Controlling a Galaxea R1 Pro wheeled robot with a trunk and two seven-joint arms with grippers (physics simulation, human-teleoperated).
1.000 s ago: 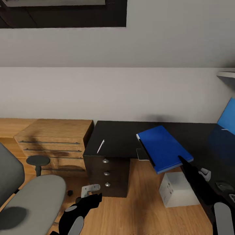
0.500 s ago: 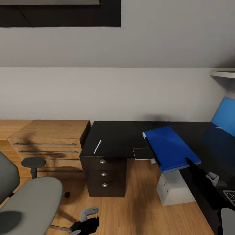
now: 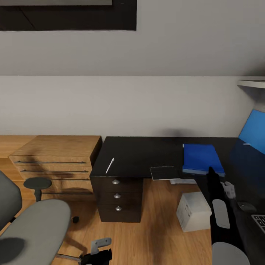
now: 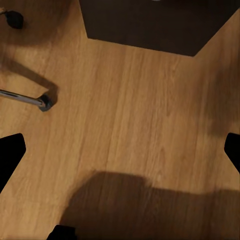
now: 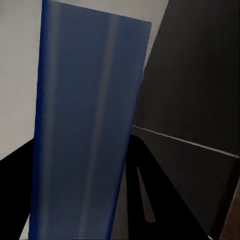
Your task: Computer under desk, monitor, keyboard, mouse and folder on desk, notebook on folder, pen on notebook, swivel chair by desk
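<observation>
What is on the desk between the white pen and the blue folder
In the head view, between the pen and the folder lies bare desk, plus a dark flat notebook at the front edge.

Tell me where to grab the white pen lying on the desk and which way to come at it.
Grip the pen across its thin shaft near the middle, coming straight down from above. It lies flat and slanted on the desk above the drawers, near the front edge, so turn the fingers crosswise to its length. The left gripper looks nearest.
</observation>
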